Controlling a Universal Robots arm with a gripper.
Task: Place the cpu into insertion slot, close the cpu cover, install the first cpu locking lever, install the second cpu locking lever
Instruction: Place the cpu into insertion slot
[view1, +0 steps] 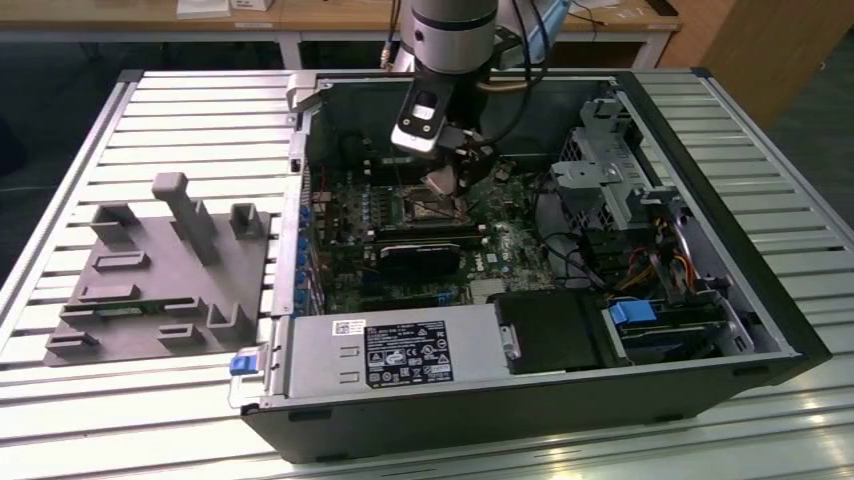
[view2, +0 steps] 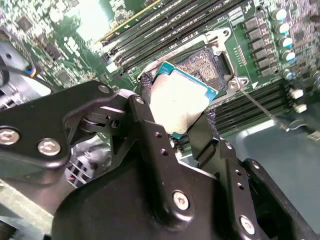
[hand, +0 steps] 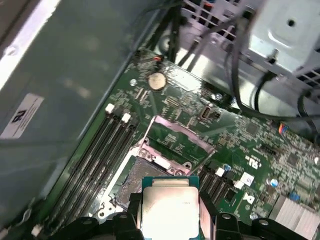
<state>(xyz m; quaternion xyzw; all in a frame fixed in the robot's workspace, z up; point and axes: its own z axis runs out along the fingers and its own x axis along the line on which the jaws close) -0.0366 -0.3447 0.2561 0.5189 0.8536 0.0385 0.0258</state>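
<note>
My gripper (view2: 177, 105) is shut on the cpu (view2: 180, 100), a flat square chip with a dull silver top and a teal edge, one black finger on each of two opposite sides. In the first wrist view the cpu (hand: 170, 210) hangs tilted just above and beside the insertion slot (hand: 125, 182), which lies open. The cpu cover (hand: 172, 142), a silvery frame with a window, stands raised at the slot's far side. In the second wrist view the insertion slot (view2: 207, 65) shows its pin field past the chip, and a thin locking lever (view2: 255, 102) sticks out unlatched. In the exterior view my gripper (view1: 447, 182) hovers over the slot (view1: 424, 207).
Long black memory slots (hand: 95, 160) run alongside the socket. A drive cage with cables (view1: 614, 190) fills the case's right in the exterior view, and a power supply (view1: 387, 355) sits at the front. A grey fixture (view1: 167, 270) lies outside the case.
</note>
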